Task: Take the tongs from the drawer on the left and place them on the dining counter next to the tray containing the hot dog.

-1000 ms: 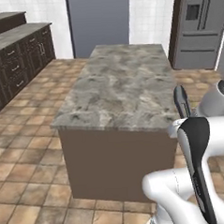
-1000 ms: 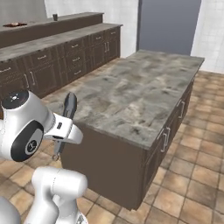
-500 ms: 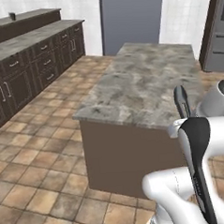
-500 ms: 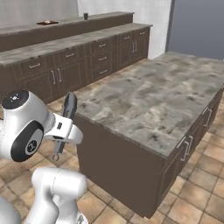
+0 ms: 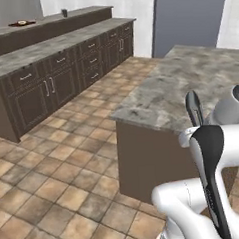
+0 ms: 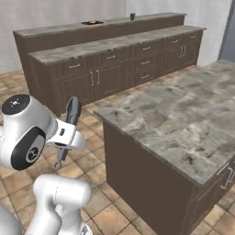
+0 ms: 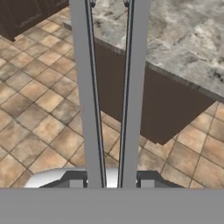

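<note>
The slim grey tongs [image 7: 89,87] run up the hand view as two long narrow arms, and my gripper [image 7: 111,181] is shut on them near its base. From the right base view the tongs [image 6: 72,112] stick up from the hand beside the arm, above the tiled floor. The dining counter [image 5: 80,14] is the raised bar at the far back. On it lies the dark tray [image 5: 21,23], which is also visible far off in the right base view [image 6: 92,22]. The hot dog is too small to make out. I cannot single out the drawer among several shut fronts.
A marbled island [image 5: 189,82] stands close at the right, its near corner by my arm. A lower counter with drawers and doors [image 6: 114,59] runs in front of the bar. A small dark cup [image 5: 65,13] stands on the bar. Open tiled floor [image 5: 59,160] lies between.
The whole picture has swung: the island has slid to the right and the long wall counters have come into view, so the base has moved. The tongs stay in the gripper.
</note>
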